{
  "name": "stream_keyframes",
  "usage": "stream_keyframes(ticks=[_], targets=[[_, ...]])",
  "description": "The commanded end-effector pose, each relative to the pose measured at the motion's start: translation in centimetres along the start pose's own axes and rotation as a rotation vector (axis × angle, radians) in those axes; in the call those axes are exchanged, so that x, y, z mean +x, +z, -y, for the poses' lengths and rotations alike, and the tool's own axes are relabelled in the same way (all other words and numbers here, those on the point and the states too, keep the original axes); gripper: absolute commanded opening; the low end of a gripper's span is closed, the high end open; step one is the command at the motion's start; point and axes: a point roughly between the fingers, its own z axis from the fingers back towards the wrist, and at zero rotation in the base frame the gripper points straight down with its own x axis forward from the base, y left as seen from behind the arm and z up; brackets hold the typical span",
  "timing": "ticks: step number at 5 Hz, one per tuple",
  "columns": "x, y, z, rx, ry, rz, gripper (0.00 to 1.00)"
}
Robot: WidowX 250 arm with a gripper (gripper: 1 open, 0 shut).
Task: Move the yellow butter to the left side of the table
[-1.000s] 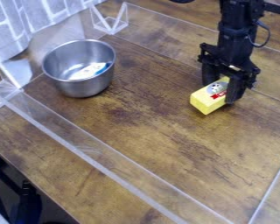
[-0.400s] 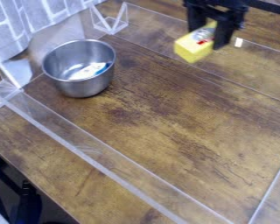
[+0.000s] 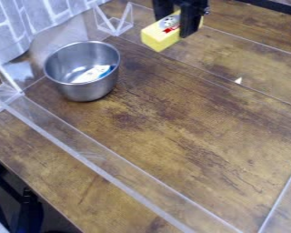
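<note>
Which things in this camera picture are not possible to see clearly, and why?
- Camera view: markings on the yellow butter's label, too small and blurred.
- Camera view: upper part of the gripper, cut off by the top edge.
- Camera view: the steel bowl's floor, partly covered by a whitish item.

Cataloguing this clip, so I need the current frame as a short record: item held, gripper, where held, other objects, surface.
held item: yellow butter, label with red marks
gripper: shut on the butter
position: raised, toward the far side, right of the bowl in view
bowl: steel, small pale item inside
surface: brown wood table
</note>
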Motion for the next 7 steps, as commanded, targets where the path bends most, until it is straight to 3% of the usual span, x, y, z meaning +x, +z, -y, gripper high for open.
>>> stream_keyframes(ticks=[1,2,3,5,7], targets=[[-0.5,2.8,3.0,0.008,-0.055,0.092,0.00],[0.0,0.6,5.3,-0.002,-0.088,0.095,0.00],[2.0,-0.8,6.3,-0.012,-0.114,0.105,0.00],[5.3,-3.0,6.0,-0.003,-0.128,0.130,0.00],[5.9,-3.3,5.7,0.003,-0.129,0.137,0.00]])
